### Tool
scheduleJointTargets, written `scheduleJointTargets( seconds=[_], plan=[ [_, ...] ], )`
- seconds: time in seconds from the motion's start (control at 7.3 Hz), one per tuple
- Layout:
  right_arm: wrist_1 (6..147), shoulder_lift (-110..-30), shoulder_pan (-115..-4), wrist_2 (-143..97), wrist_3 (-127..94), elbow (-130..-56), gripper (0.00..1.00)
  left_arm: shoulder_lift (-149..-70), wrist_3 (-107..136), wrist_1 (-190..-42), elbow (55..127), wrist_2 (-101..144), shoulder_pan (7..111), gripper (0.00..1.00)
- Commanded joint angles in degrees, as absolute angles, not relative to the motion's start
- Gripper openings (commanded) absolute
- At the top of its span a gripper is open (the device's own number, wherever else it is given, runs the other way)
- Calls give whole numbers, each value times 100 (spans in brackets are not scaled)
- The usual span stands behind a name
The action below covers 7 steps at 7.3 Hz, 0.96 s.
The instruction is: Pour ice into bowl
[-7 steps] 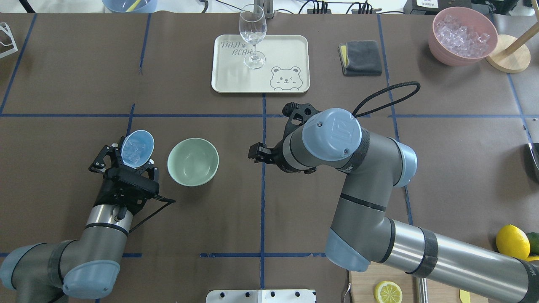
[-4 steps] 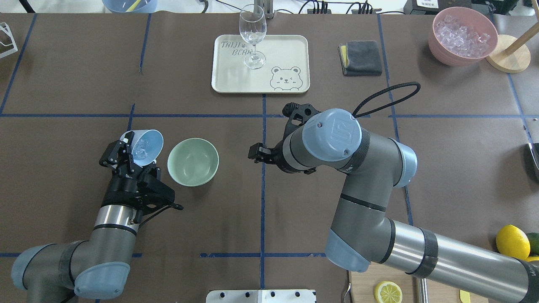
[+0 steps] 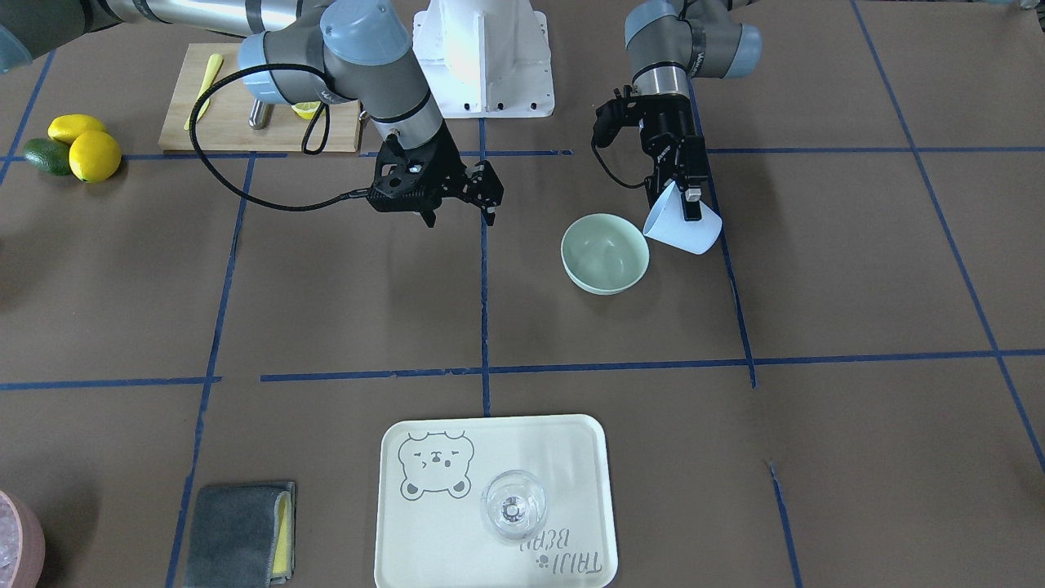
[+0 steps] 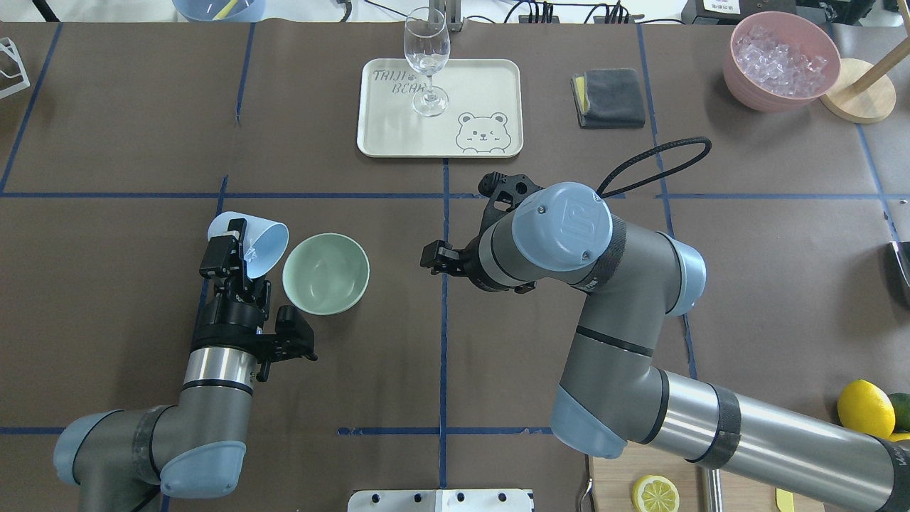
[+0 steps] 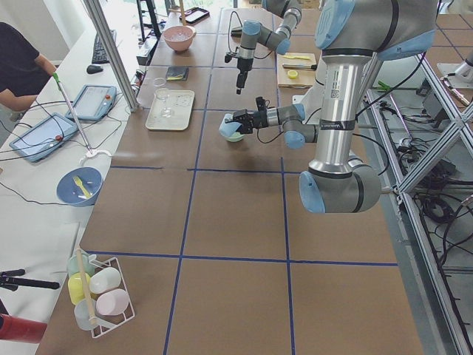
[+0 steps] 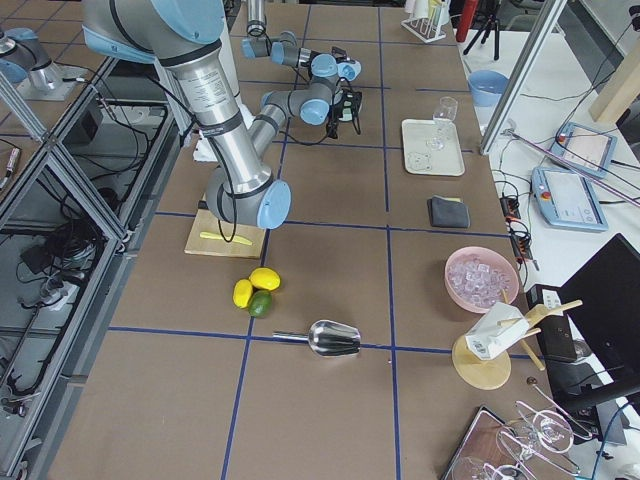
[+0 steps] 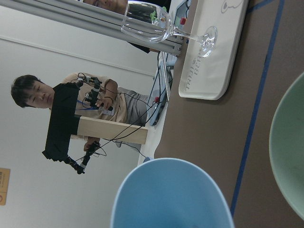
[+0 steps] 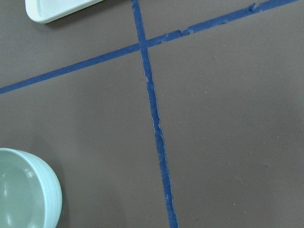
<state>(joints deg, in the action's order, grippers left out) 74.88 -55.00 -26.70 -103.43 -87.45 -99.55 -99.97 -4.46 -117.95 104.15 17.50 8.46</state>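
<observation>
My left gripper (image 4: 237, 250) is shut on a light blue cup (image 4: 256, 240) and holds it tipped on its side, mouth toward the pale mint-green bowl (image 4: 325, 274) just to its right. The front view shows the cup (image 3: 684, 226) leaning beside the bowl (image 3: 605, 253), just off its rim. Some ice shows inside the cup; none shows in the bowl. The left wrist view shows the cup's wall (image 7: 171, 197) and the bowl's edge (image 7: 289, 152). My right gripper (image 3: 459, 211) is open and empty, hovering right of the bowl; its wrist view catches the bowl (image 8: 23, 190).
A cream tray (image 4: 483, 78) with a wine glass (image 4: 426, 57) stands at the back middle. A grey cloth (image 4: 610, 97) and a pink bowl of ice (image 4: 780, 60) are at the back right. Lemons (image 4: 865, 407) and a cutting board (image 3: 237, 106) lie near my right arm's base.
My left wrist has rolled and shifted right, tipping the blue cup from mouth-up to lying sideways toward the green bowl. The right arm has not moved.
</observation>
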Motion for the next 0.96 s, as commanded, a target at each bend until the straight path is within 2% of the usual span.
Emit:
scheduleJointTargets(
  seconds=[0.0, 0.82],
  plan=[
    [7488, -5493, -2672, -10327, -8754, -9949, 100, -10011, -1496, -11795, 10336, 1514, 852, 0],
    [7479, -5493, -2654, -10301, -8833, -9958, 100, -10002, -2627, -11795, 10125, 888, 870, 0]
  ],
)
